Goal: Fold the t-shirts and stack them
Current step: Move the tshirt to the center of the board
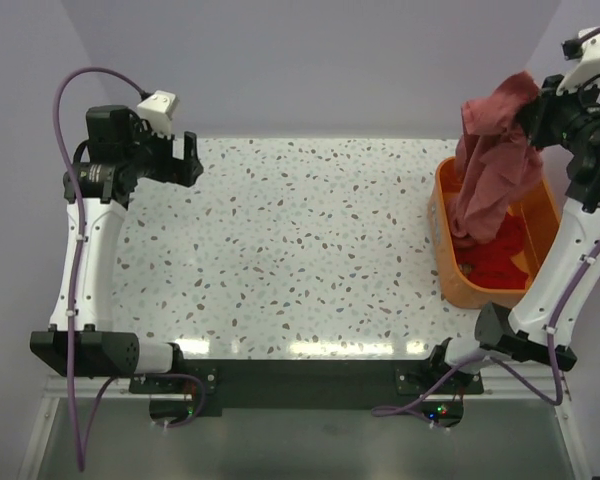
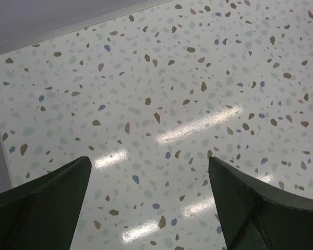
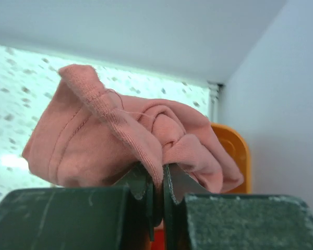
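A dusty pink t-shirt (image 1: 492, 160) hangs from my right gripper (image 1: 528, 112), lifted high above the orange basket (image 1: 450, 262) at the right; its lower end still reaches into the basket. In the right wrist view my gripper (image 3: 159, 174) is shut on a bunched fold of the pink shirt (image 3: 120, 135). A red t-shirt (image 1: 500, 255) lies inside the basket. My left gripper (image 1: 188, 158) is open and empty, held above the table's far left; the left wrist view shows its fingers (image 2: 47, 200) wide apart over bare terrazzo.
The speckled terrazzo table (image 1: 290, 250) spreads between the arms. The orange basket stands at the table's right edge, its rim (image 3: 232, 143) visible behind the shirt. Grey walls close the back and sides.
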Robot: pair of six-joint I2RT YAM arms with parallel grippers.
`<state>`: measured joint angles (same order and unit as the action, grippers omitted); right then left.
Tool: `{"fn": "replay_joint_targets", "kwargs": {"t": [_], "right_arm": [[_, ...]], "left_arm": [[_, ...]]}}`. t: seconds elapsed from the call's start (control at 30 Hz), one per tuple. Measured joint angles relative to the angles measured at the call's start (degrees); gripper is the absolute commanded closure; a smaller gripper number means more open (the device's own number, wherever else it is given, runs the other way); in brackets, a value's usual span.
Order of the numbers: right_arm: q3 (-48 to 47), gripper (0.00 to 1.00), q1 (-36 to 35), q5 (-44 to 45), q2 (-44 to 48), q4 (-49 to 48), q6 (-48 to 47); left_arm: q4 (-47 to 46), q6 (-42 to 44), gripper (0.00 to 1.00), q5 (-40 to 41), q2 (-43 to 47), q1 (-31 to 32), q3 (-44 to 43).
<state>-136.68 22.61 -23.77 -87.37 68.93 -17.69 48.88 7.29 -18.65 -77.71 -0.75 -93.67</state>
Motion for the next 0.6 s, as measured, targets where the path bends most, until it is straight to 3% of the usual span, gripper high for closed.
{"fn": "replay_joint_targets", "kwargs": {"t": [0.13,0.3,0.43,0.6], "right_arm": [[7.0,1.0,-0.4,-8.9,5.7,-16.0,12.8],[11.9,1.0,-3.7,-14.8,8.2,-43.8,33.9],[5.5,1.0,-14.5,-15.0,3.0,-55.9,43.5],[-1.2,1.0,-30.8,-14.2,-4.9,-60.4,47.6]], "left_arm": [[-0.1,-2.6,0.0,2.6,0.0,-0.1,-0.8],[-1.7,-6.8,0.0,5.6,0.1,-0.9,-1.7],[-3.5,-10.4,0.0,6.0,0.6,-1.9,-1.7],[-6.8,-14.2,0.0,5.2,2.4,-3.1,-1.8]]}}
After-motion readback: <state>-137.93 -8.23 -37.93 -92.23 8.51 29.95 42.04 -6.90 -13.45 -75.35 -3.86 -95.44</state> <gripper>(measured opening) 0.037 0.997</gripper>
